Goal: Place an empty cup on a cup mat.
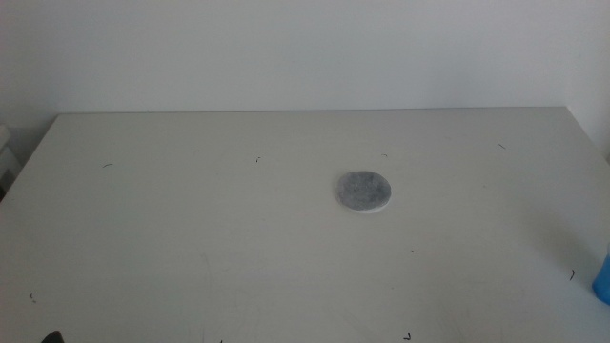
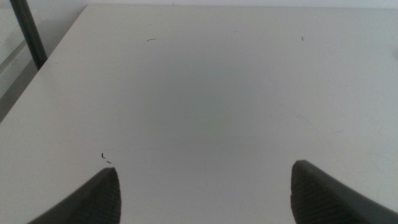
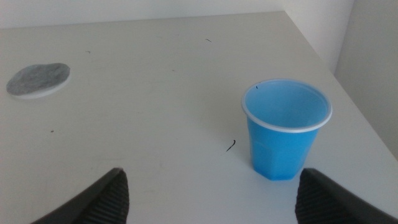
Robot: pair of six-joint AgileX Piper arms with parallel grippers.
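Bench (image 1: 191, 238) is a plain white top with a few small dark specks, white wall behind its far edge. Both my arms sit back at the near side, outside the middle view but for a dark tip of the left gripper at its bottom left edge. Left gripper (image 2: 205, 190): jaws released, spread wide over bare bench on the left side, nothing between them; a dark post (image 2: 28, 31) stands off the bench edge in that wrist view. Right gripper (image 3: 211, 196): jaws released too, wide apart, low over the bench at the near right, gripping nothing. The cup (image 3: 286, 127) stands upright just ahead of the right jaws, nearer one jaw than the other, not touching either. It's bright blue, pale rim, tapered to the base, empty inside. It sits close to the bench's right edge; in the middle view only a blue sliver (image 1: 602, 276) shows at the right border. The cup mat (image 1: 363, 191) lies flat a little right of bench centre, mottled grey top, thin white edge, nothing on it. Cup and mat are well apart, mat farther out and to the left of the cup.
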